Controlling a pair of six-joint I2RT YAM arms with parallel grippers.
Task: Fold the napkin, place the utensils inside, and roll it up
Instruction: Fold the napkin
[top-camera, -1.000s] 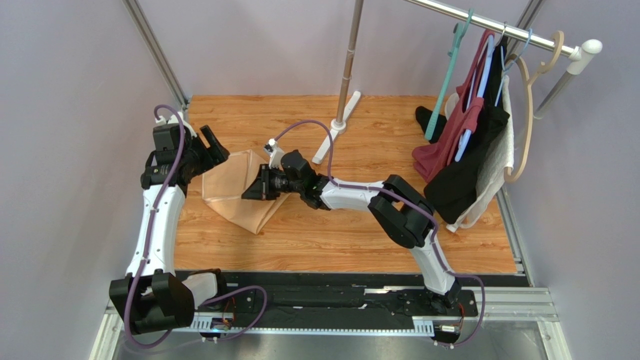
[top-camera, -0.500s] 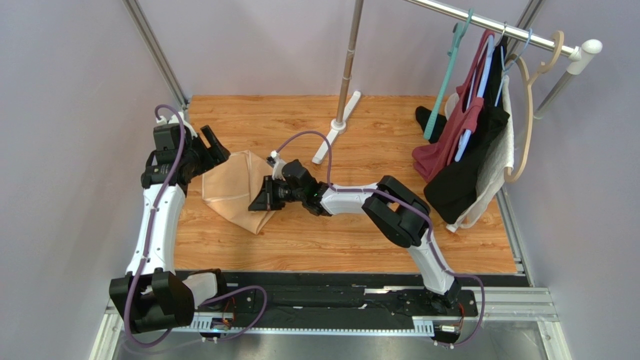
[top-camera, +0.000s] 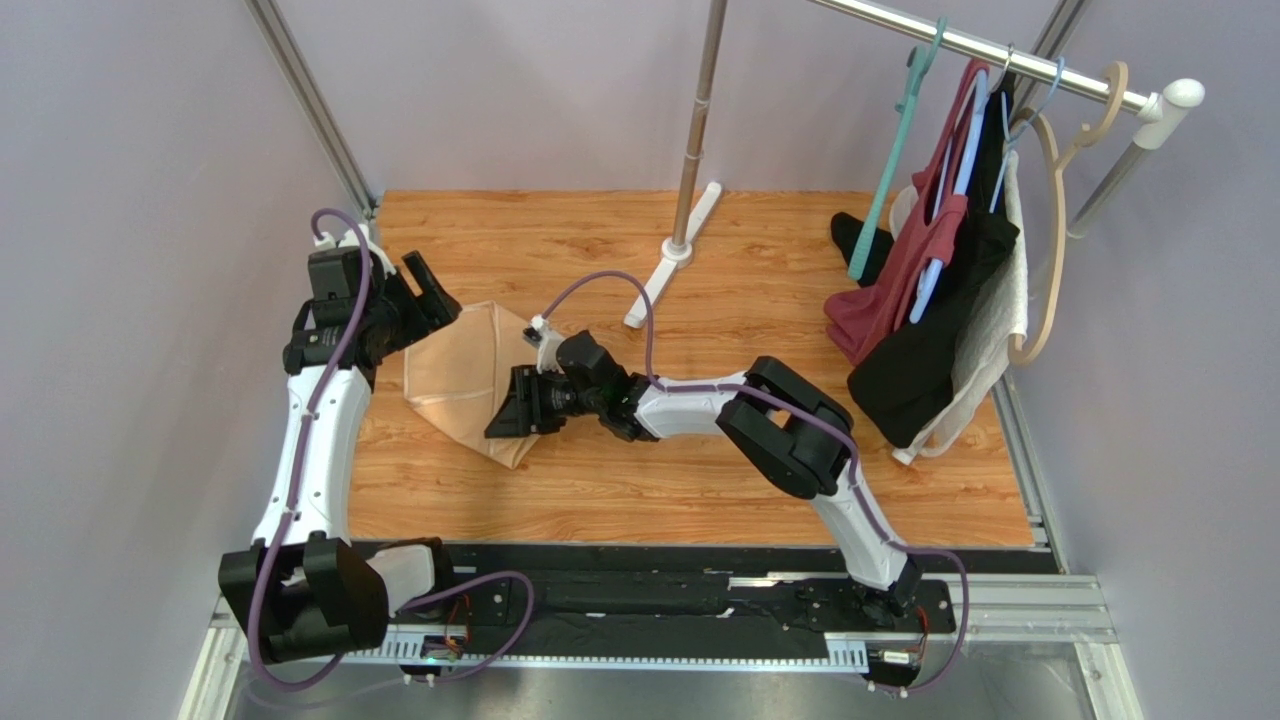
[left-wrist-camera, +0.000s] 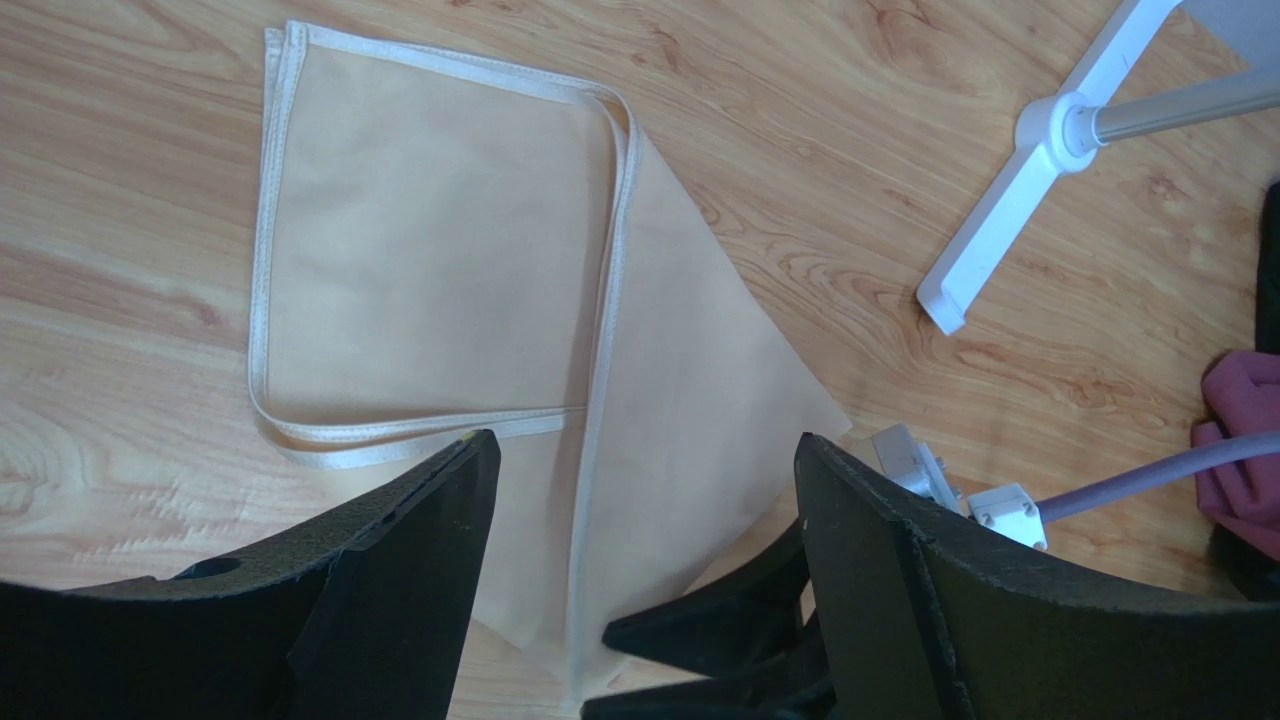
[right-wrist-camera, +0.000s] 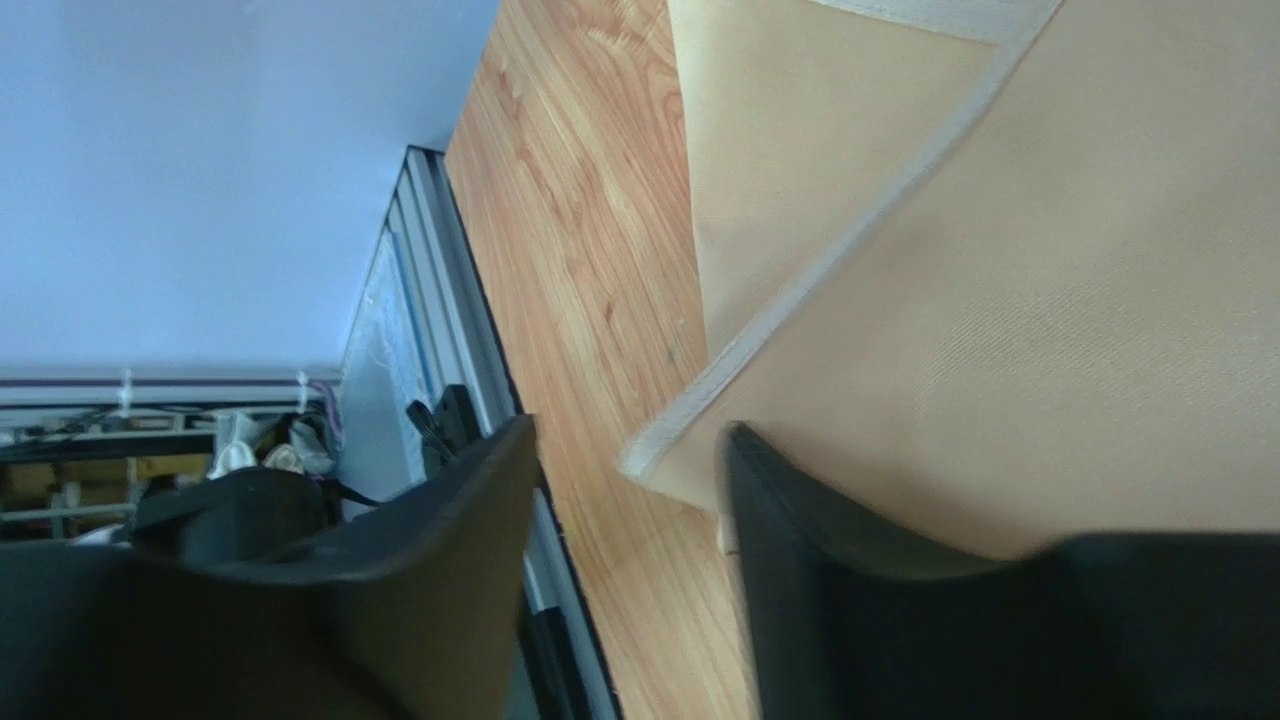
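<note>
Napkin (top-camera: 458, 383) folded on table (top-camera: 751, 480), both sets of jaws spread

Peach-tan napkin lies flat on the wood, left of centre in the top view, between the two arms' ends. L wrist cam: the top layer is roughly square w/ a pale hem round its edges; an under layer sticks out to the right as a pointed flap.

L gripper (left-wrist-camera: 646, 450) hangs above the napkin's far-left part. Its fingers (left-wrist-camera: 391, 570) stand wide apart w/ nothing btwn them, only cloth, wood and the R gripper's black fingers below.

R gripper (top-camera: 507, 423) sits low at the napkin's near-right edge, reaching in from the right. R wrist cam: jaws apart, a clear gap btwn the two black fingers (right-wrist-camera: 902, 600). A hemmed corner of the napkin lies in that gap, close to one finger. Cloth is not pinched; whether it touches that finger, can't tell.

White pole foot (top-camera: 661, 278) rests on the table beyond the R arm, apart from the napkin. Garments (top-camera: 932, 300) in dark red, black and white hang on hangers at the far right, well apart from both grippers.
</note>
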